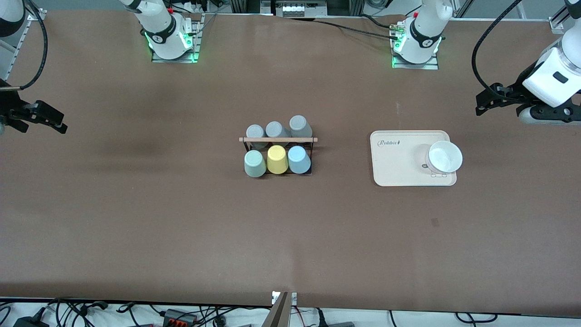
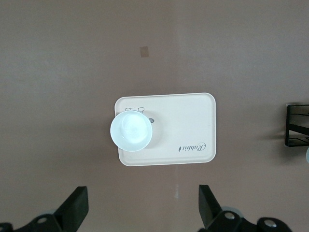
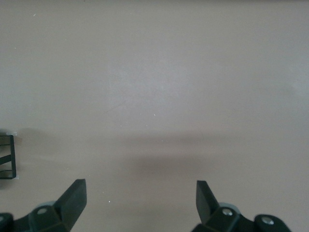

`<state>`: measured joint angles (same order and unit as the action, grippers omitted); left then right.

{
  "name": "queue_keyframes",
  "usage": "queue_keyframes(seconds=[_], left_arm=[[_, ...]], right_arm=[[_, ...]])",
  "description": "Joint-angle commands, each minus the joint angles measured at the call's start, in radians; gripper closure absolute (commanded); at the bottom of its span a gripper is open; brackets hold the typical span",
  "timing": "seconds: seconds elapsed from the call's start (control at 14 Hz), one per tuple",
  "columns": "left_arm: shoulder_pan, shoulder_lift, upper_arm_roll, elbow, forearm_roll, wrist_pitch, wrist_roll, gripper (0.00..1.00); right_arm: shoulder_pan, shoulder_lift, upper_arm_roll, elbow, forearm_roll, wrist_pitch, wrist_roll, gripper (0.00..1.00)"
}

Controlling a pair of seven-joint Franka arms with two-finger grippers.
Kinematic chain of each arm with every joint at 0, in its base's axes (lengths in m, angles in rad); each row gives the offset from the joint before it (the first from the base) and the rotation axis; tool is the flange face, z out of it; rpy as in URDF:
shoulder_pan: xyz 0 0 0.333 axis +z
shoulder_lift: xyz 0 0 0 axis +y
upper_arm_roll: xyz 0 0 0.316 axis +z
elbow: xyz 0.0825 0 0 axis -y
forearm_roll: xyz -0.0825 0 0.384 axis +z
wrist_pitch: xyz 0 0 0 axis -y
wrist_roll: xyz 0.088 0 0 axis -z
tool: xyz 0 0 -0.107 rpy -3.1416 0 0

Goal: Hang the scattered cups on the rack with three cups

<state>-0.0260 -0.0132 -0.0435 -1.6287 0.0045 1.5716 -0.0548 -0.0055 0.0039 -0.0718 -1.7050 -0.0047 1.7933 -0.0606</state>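
The black wire rack with its wooden rod (image 1: 278, 139) stands at the table's middle. The pale mint green cup (image 1: 254, 163) and the light blue cup (image 1: 298, 159) sit upside down on the rack's row nearer the front camera, with a yellow cup (image 1: 277, 159) between them. My left gripper (image 1: 488, 102) is open and empty above the left arm's end of the table, and it also shows in the left wrist view (image 2: 143, 208). My right gripper (image 1: 45, 120) is open and empty above the right arm's end, and it also shows in the right wrist view (image 3: 140, 203). Both grippers are well away from the rack.
Three grey cups (image 1: 275, 130) fill the rack's row farther from the front camera. A beige tray (image 1: 395, 168) lies toward the left arm's end and carries a white bowl (image 1: 444, 156). The left wrist view shows the tray (image 2: 188, 125) and the bowl (image 2: 131, 131).
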Motion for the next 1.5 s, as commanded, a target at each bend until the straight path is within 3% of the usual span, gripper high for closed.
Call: queue_keyframes(seconds=[0.0,1.43], left_arm=[[0.003,-0.004,0.002,-0.002,-0.005,-0.004,0.018,0.00],[0.006,-0.004,0.004,-0.002,-0.005,-0.018,0.018,0.00]], right_arm=[[0.002,-0.019,0.003,-0.002,0.000,-0.029,-0.005,0.00],[0.002,-0.028,0.003,0.002,0.002,-0.068,-0.004,0.00]])
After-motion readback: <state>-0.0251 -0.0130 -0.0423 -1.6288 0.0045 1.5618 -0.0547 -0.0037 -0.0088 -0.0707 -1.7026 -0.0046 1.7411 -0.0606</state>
